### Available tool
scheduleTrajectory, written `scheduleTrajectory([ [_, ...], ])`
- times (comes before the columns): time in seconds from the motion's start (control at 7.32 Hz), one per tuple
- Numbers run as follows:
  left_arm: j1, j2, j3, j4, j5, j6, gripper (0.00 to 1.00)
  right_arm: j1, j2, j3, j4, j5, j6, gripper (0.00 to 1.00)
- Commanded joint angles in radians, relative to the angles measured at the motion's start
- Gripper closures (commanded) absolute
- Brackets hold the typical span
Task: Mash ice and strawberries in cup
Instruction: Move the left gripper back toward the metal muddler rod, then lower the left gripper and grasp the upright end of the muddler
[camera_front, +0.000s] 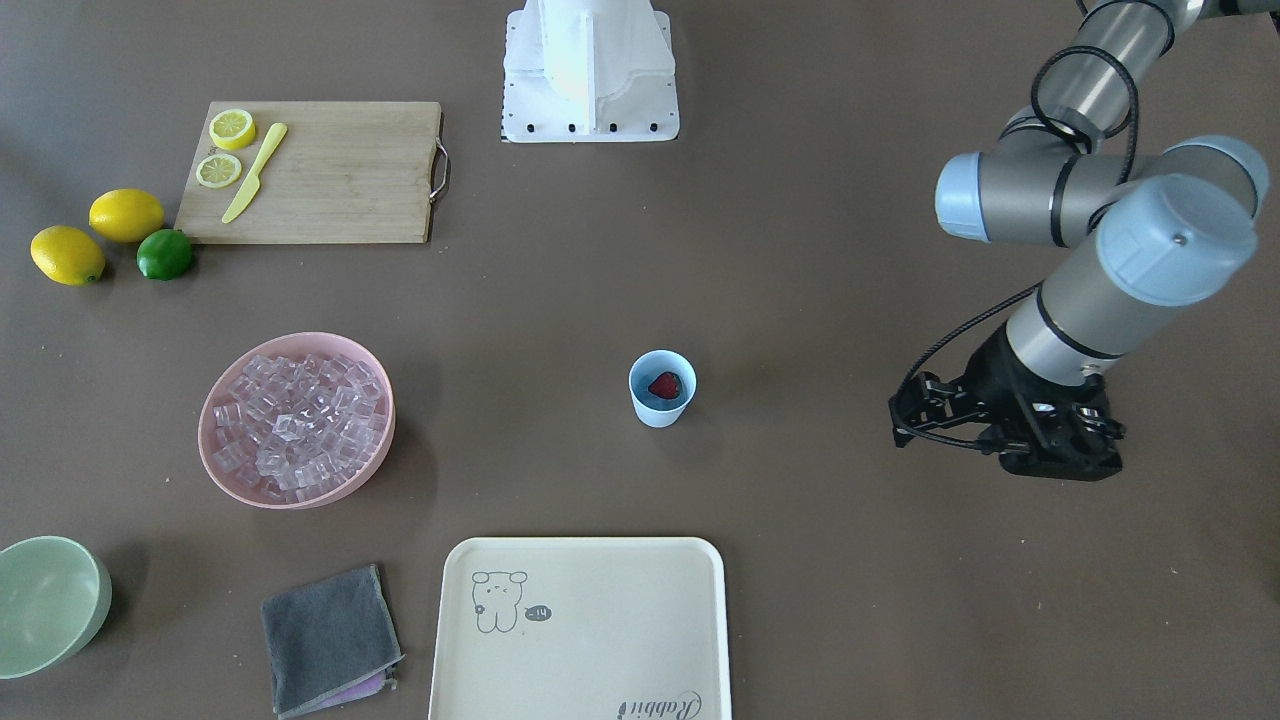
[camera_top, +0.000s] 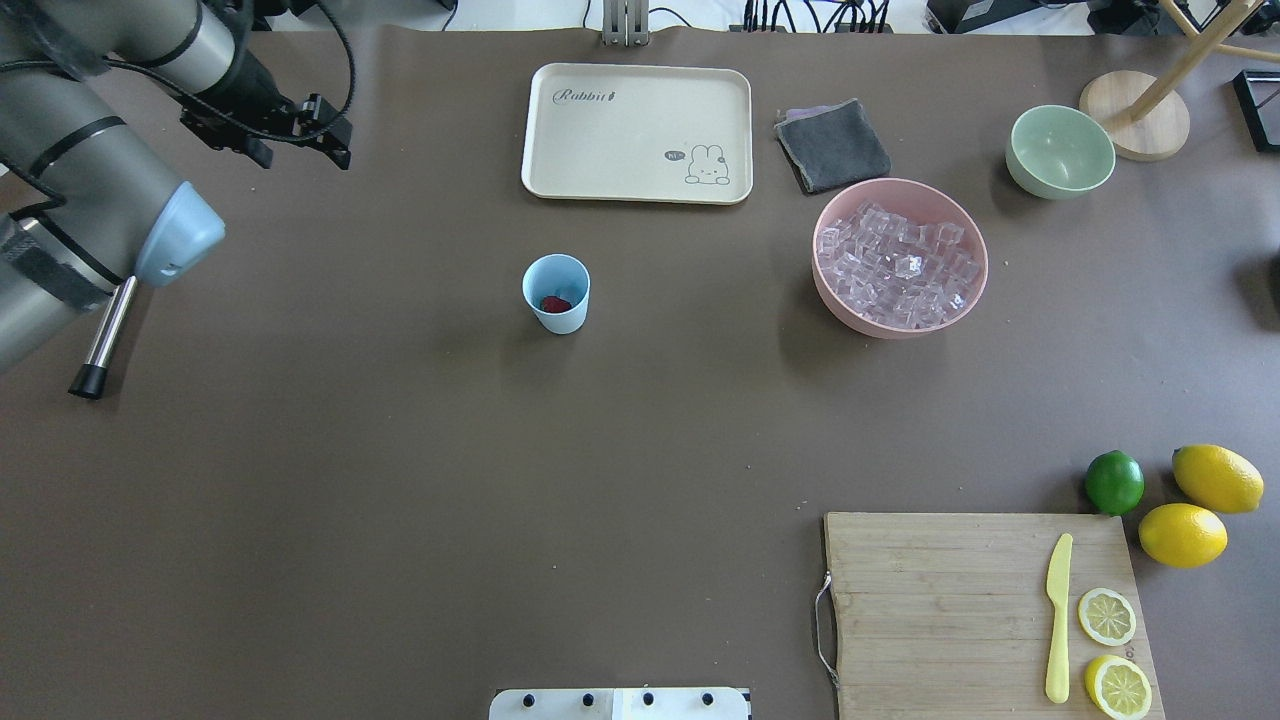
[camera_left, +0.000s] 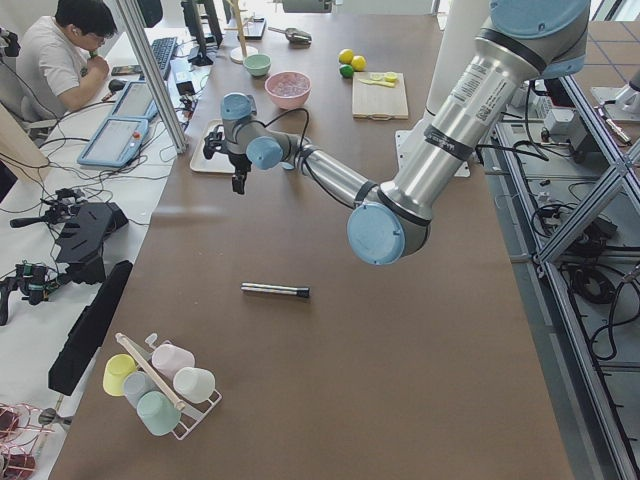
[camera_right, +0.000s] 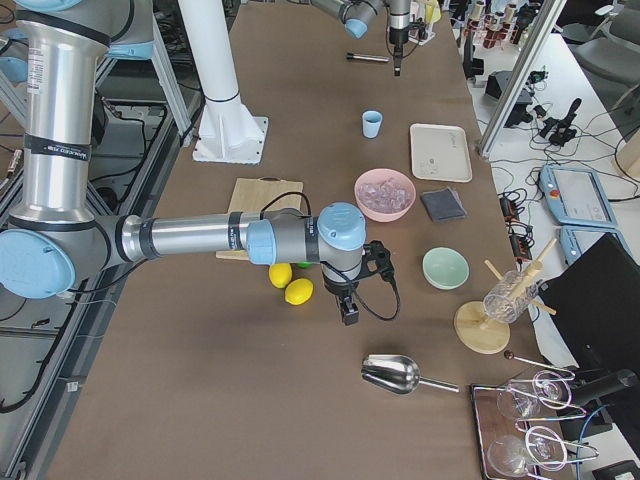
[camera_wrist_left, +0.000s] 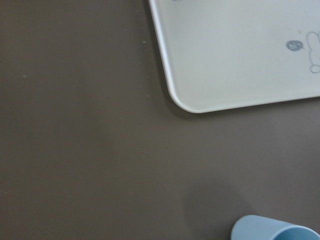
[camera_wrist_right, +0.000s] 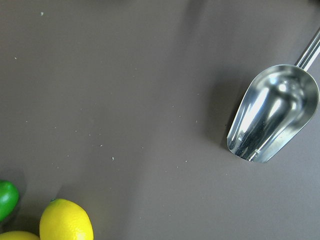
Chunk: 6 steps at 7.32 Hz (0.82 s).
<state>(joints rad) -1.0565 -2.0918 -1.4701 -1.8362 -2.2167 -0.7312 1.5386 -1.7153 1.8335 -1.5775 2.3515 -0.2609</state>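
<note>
My left tool (camera_front: 1055, 450) hangs over the bare surface (camera_front: 800, 300), well to one side of the cup (camera_front: 658, 412). Its jaws stand wide apart and it has hold of nothing. A metal rod (camera_top: 105, 340) with a black tip lies on the surface beneath my left elbow. The cup stands upright near the tray (camera_front: 580, 630), with the strawberry (camera_front: 664, 384) inside it. The ice (camera_front: 297, 425) is heaped in the pink bowl (camera_front: 300, 500), well apart from the cup. My right tool (camera_right: 349, 312) hovers near the lemons (camera_wrist_right: 66, 220) and a metal scoop (camera_wrist_right: 272, 115). Its jaws are wide open too.
</note>
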Motion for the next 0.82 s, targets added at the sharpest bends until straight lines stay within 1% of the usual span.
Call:
scheduleTrajectory([
  [0.0,-0.095,0.134,0.058,-0.049,-0.012,0.22,0.03,0.0,0.005,0.003,0.001,0.0,0.0,0.04],
  [0.14,-0.097,0.156,0.123,-0.073,-0.008,0.255,0.03,0.0,0.008,0.001,0.001,0.0,-0.001,0.02],
  [0.27,-0.097,0.163,0.199,-0.143,-0.002,0.254,0.03,0.0,0.019,0.0,0.001,-0.001,0.002,0.02],
  [0.41,-0.102,0.171,0.246,-0.188,0.0,0.251,0.03,0.002,0.017,0.01,-0.001,0.0,0.003,0.02],
  [0.55,-0.103,0.176,0.246,-0.192,0.0,0.251,0.03,0.0,0.019,0.007,0.001,-0.001,0.005,0.02],
  [0.68,-0.102,0.208,0.243,-0.225,-0.001,0.248,0.03,0.0,0.022,0.015,0.001,0.0,0.018,0.02],
])
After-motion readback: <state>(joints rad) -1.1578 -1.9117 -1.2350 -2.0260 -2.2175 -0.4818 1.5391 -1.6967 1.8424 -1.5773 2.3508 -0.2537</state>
